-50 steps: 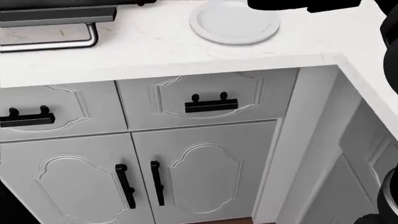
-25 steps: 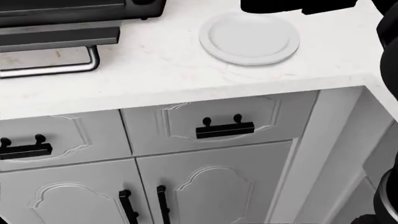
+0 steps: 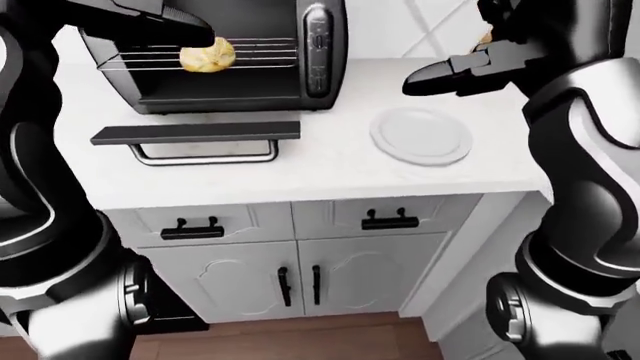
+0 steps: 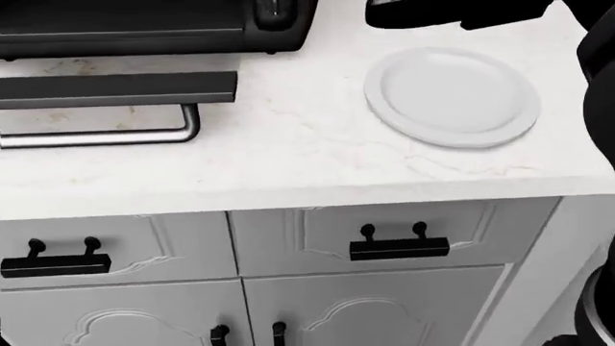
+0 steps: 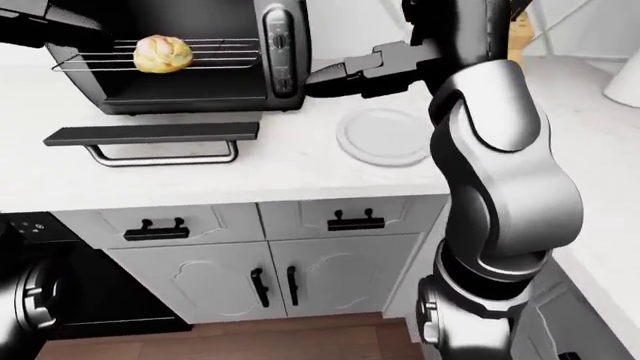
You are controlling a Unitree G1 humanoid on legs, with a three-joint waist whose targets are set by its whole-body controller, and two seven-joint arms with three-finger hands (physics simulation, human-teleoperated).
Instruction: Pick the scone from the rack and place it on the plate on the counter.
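Reaching out over the white counter (image 4: 288, 158), the right hand (image 3: 450, 73) holds its fingers (image 5: 335, 75) straight and together, pointing toward the view's left, gripping nothing and touching nothing. The left hand (image 3: 150, 26) sits at the toaster oven's (image 3: 260, 52) upper left edge, its fingers too dark to judge. The scone (image 3: 208, 55), a rounded golden-yellow lump, lies on the wire rack (image 3: 250, 54) inside the open oven just below the left hand, well apart from the right hand and the empty white plate (image 4: 452, 96) beneath it.
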